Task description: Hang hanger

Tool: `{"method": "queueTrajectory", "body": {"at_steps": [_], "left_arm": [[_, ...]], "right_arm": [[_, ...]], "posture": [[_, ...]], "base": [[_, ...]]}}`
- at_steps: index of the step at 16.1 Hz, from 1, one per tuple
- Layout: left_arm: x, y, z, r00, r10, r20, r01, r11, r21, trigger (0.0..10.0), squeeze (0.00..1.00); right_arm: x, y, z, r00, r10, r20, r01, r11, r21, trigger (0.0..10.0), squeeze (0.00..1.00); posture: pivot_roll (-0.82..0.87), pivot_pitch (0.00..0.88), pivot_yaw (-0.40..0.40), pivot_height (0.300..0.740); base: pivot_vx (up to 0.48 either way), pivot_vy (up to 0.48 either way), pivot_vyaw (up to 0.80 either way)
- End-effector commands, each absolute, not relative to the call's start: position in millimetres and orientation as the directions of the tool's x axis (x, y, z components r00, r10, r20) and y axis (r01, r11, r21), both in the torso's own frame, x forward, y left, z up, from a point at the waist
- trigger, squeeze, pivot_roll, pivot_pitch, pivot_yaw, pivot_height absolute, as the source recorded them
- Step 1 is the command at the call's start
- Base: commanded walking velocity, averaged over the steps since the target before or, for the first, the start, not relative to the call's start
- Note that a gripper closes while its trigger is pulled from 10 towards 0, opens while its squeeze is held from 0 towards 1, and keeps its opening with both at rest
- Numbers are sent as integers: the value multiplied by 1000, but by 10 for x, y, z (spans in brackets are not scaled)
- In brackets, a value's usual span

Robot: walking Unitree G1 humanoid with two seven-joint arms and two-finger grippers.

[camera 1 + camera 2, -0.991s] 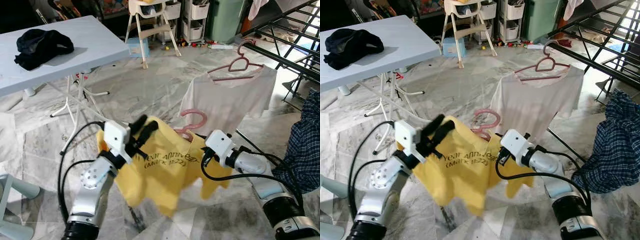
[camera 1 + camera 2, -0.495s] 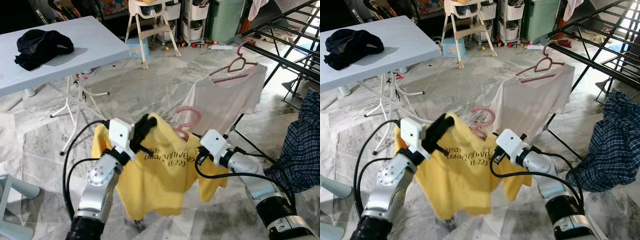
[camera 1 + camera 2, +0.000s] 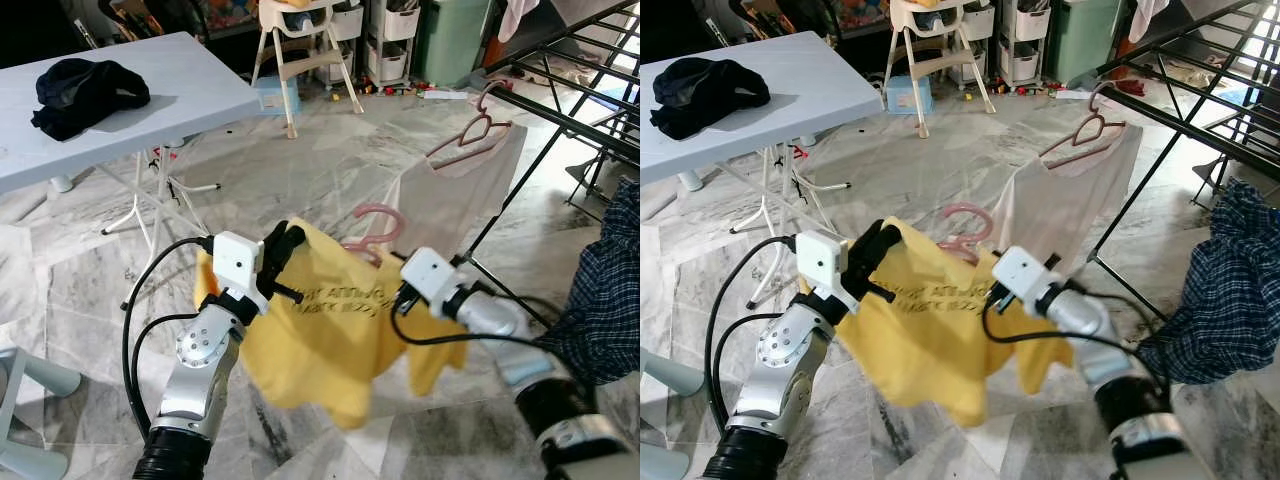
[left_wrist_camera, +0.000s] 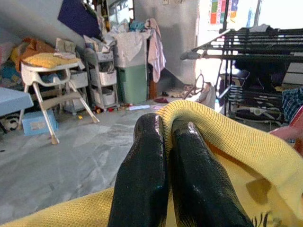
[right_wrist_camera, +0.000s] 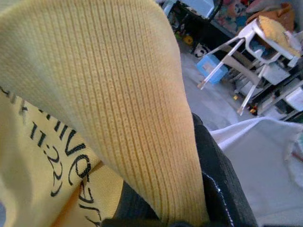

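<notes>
Yellow shirt [image 3: 330,330]: black lettering on it, hanging on a pink hanger [image 3: 368,228], held up in the air between both arms over the marble floor [image 3: 300,170].
Left gripper [image 3: 283,255]: the two black fingers [image 4: 142,179] are pressed right together with the shirt's ribbed edge caught between them, so it's pinching the shirt's left shoulder.
Right gripper [image 3: 1002,296]: up against the other shoulder, just under the hanger hook. Fabric is draped all over the fingers, so I honestly can't tell whether they're pinched or spread.
Hanger hook: sticks up above the shirt collar between the two grippers, not on any rail.
White shirt [image 3: 455,195]: on its own pink hanger [image 3: 478,128], hooked on the black drying rack [image 3: 560,90] just behind and to the right.
Plaid shirt [image 3: 605,290]: slung over the rack on the far right.
Folding table [image 3: 150,100]: back left, dark clothes [image 3: 85,92] bunched on top.
High chair [image 3: 300,50]: at the back, near the storage drawers.
</notes>
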State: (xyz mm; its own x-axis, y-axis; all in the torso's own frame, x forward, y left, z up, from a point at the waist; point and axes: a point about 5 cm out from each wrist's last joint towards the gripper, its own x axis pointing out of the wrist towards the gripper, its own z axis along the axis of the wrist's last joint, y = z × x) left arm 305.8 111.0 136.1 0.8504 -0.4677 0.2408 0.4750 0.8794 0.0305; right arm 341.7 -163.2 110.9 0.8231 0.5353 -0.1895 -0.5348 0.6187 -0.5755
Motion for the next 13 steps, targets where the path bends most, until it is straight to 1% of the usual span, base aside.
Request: {"method": "queueTrajectory", "body": {"at_steps": [1, 2, 3, 4, 5, 9, 11, 12, 13], "left_arm": [[3090, 1341, 1392, 885, -395, 247, 393, 918, 59, 0, 0], [3078, 1366, 1401, 881, -402, 249, 392, 916, 89, 0, 0], [3061, 1377, 1402, 879, -406, 249, 391, 914, 112, 0, 0], [3055, 1382, 1398, 880, -405, 248, 389, 914, 112, 0, 0], [3042, 1392, 1374, 883, -401, 243, 384, 916, 117, 0, 0], [3039, 1434, 1353, 890, -394, 230, 371, 918, 137, 0, 0], [3030, 1408, 1342, 881, -419, 219, 399, 907, 133, 0, 0], [3026, 1370, 1337, 874, -437, 215, 417, 899, 133, 0, 0], [3026, 1337, 1321, 868, -457, 197, 439, 889, 127, 10000, 882]], "right_arm": [[3477, -1944, 1184, 892, 421, -165, -433, 691, -579, 0, 0], [3495, -2104, 1197, 916, 358, -181, -392, 702, -595, 0, 0], [3502, -2269, 1198, 934, 289, -210, -355, 688, -633, 0, 0], [3506, -2338, 1205, 942, 259, -214, -336, 695, -636, 0, 0], [3504, -2470, 1209, 953, 205, -223, -303, 693, -655, 0, 0], [3494, -2615, 1229, 960, 160, -228, -274, 690, -669, 0, 0], [3500, -2612, 1255, 960, 177, -215, -277, 686, -673, 0, 0], [3516, -2567, 1293, 958, 211, -194, -286, 690, -665, 0, 0], [3529, -2530, 1317, 956, 232, -181, -293, 691, -661, 0, 0]], "posture": [[-103, 27, 51, 740], [-102, 28, 49, 740], [-102, 30, 46, 740], [-103, 31, 45, 740], [-103, 30, 43, 740], [-104, 34, 43, 740], [-106, 34, 47, 740], [-107, 33, 48, 740], [-106, 32, 48, 740]], "base": [[0, 0, 0], [0, 0, 0], [0, 0, 0], [0, 0, 0], [0, 0, 0], [0, 0, 0], [0, 0, 0], [0, 0, 0], [0, 0, 0]]}}
